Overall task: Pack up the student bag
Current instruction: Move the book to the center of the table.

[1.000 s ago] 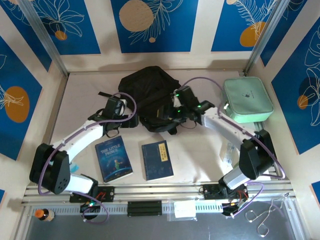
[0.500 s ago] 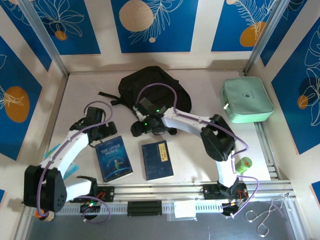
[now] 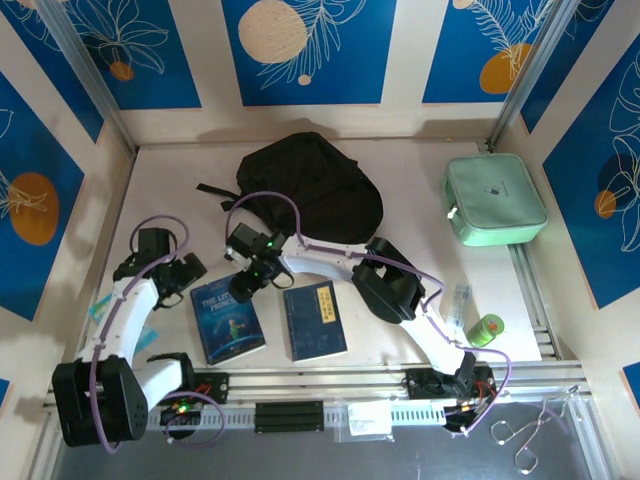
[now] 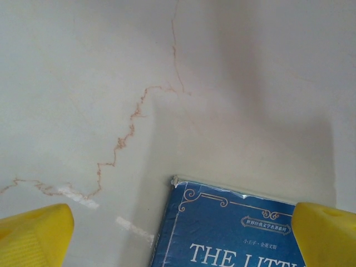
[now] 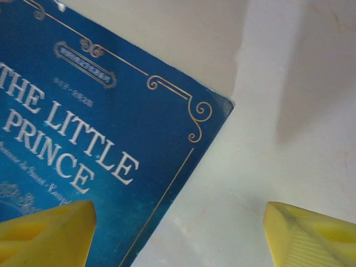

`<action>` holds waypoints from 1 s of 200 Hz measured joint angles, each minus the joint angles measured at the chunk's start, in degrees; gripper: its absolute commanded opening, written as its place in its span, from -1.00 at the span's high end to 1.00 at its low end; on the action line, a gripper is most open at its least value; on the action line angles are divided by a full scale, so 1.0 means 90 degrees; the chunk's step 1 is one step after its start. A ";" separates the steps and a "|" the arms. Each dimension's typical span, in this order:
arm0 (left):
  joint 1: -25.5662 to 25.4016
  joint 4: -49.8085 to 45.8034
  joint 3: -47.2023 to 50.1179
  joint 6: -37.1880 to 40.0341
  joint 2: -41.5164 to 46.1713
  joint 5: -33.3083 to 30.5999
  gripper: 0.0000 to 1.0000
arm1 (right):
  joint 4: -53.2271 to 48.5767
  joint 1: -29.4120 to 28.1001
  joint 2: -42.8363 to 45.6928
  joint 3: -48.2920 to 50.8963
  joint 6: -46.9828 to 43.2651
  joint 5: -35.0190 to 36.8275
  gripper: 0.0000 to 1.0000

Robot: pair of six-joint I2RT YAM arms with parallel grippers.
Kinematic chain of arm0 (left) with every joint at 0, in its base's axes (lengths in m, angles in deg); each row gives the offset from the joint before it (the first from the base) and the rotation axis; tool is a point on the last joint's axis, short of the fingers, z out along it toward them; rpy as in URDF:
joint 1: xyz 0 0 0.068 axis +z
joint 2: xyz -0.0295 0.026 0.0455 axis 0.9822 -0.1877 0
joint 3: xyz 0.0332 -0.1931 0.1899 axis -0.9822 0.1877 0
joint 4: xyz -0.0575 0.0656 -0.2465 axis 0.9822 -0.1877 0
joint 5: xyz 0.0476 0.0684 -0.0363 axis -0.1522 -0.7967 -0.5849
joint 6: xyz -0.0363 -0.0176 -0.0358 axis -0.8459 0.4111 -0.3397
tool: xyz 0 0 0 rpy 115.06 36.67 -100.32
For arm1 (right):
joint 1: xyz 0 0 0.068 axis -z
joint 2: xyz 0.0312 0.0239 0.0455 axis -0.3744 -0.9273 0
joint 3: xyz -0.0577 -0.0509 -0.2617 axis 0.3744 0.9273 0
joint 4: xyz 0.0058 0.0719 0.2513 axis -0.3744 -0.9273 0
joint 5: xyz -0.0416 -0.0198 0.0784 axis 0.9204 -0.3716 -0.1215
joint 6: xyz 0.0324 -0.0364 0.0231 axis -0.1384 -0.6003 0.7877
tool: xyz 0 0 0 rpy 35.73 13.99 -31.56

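Note:
The student bag, a black soft backpack, lies at the back middle of the table. A blue book titled The Little Prince lies flat at the front left. My left gripper hovers open by the book's far left corner; the left wrist view shows my left gripper with nothing between its yellow fingers. My right gripper hangs open over the book's far right corner. In the right wrist view my right gripper straddles the book's edge and holds nothing.
A second dark blue book lies right of the first. A mint-green zip pouch sits at the back right. A small green cylinder stands near the right rail. The right arm stretches across the table in front of the bag.
My right arm swung left from the bag's front down to the Little Prince book and its jaws widened. My left arm pulled back left and toward the near edge.

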 measured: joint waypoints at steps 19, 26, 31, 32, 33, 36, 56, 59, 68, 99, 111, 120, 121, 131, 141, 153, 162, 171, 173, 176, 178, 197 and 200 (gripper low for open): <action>0.0107 0.0068 0.0087 -0.0005 0.0000 0.0143 -0.99 | -0.0068 0.0002 -0.0138 -0.0058 -0.0075 0.0187 -0.55; 0.0126 0.0097 0.0119 -0.0012 0.0000 0.0194 -1.00 | -0.0104 0.0002 -0.0163 -0.0109 -0.0092 0.0245 -0.55; 0.0134 0.0104 0.0131 -0.0017 0.0000 0.0219 -1.00 | -0.0117 -0.0002 -0.0168 -0.0143 -0.0126 0.0325 -0.54; 0.0136 0.0107 0.0134 -0.0017 0.0000 0.0228 -1.00 | -0.0119 -0.0005 -0.0172 -0.0151 -0.0129 0.0338 -0.53; 0.0136 0.0109 0.0136 -0.0017 0.0000 0.0233 -1.00 | -0.0121 -0.0010 -0.0175 -0.0160 -0.0136 0.0362 -0.53; 0.0138 0.0109 0.0141 -0.0017 0.0000 0.0250 -1.00 | -0.0124 -0.0012 -0.0182 -0.0187 -0.0138 0.0415 -0.53; 0.0138 0.0158 0.0148 0.0002 -0.0022 0.0379 -0.97 | -0.0143 -0.0022 -0.0316 -0.0391 -0.0155 0.0804 -0.51; 0.0138 0.0168 0.0148 0.0002 -0.0032 0.0391 -0.97 | -0.0151 -0.0022 -0.0345 -0.0430 -0.0153 0.0865 -0.51; 0.0138 0.0177 0.0148 0.0029 -0.0073 0.0440 -0.97 | -0.0177 -0.0015 -0.0432 -0.0590 -0.0126 0.1069 -0.50; 0.0134 0.0172 0.0148 0.0153 -0.0168 0.0658 -0.93 | -0.0335 0.0158 -0.0777 -0.1195 0.0168 0.1481 -0.45; 0.0119 0.0182 0.0148 0.0168 -0.0168 0.0804 -0.91 | -0.0406 0.0284 -0.0862 -0.1355 0.0306 0.1537 -0.43; 0.0102 0.0197 0.0155 0.0160 -0.0170 0.0920 -0.87 | -0.0464 0.0386 -0.0920 -0.1455 0.0398 0.1542 -0.41; 0.0102 0.0199 0.0155 0.0160 -0.0170 0.0930 -0.86 | -0.0481 0.0403 -0.0928 -0.1472 0.0413 0.1542 -0.41; 0.0075 0.0265 0.0189 0.0146 -0.0180 0.1073 -0.82 | -0.0546 0.0515 -0.0964 -0.1569 0.0515 0.1532 -0.40; 0.0029 0.0328 0.0245 0.0102 -0.0219 0.1224 -0.77 | -0.0595 0.0619 -0.0969 -0.1598 0.0571 0.1469 -0.39; -0.0027 0.0410 0.0333 0.0027 -0.0270 0.1401 -0.70 | -0.0636 0.0729 -0.0959 -0.1603 0.0634 0.1246 -0.38; -0.0051 0.0471 0.0396 -0.0019 -0.0306 0.1511 -0.66 | -0.0585 0.0794 -0.0925 -0.1530 0.0661 0.1013 -0.38; -0.0078 0.0537 0.0454 -0.0075 -0.0338 0.1637 -0.58 | -0.0498 0.0850 -0.0850 -0.1384 0.0682 0.0770 -0.38; -0.0083 0.0549 0.0464 -0.0104 -0.0342 0.1656 -0.56 | -0.0476 0.0862 -0.0818 -0.1341 0.0687 0.0707 -0.37; -0.0092 0.0590 0.0483 -0.0109 -0.0350 0.1705 -0.52 | -0.0440 0.0879 -0.0787 -0.1273 0.0687 0.0622 -0.37; -0.0095 0.0605 0.0493 -0.0121 -0.0355 0.1724 -0.49 | -0.0427 0.0889 -0.0755 -0.1226 0.0692 0.0561 -0.36; -0.0134 0.0782 0.0554 -0.0216 -0.0440 0.1977 -0.31 | -0.0372 0.0937 -0.0498 -0.0874 0.0770 0.0121 -0.23; -0.0141 0.0816 0.0559 -0.0270 -0.0466 0.2013 -0.28 | -0.0367 0.0940 -0.0464 -0.0840 0.0758 0.0063 -0.21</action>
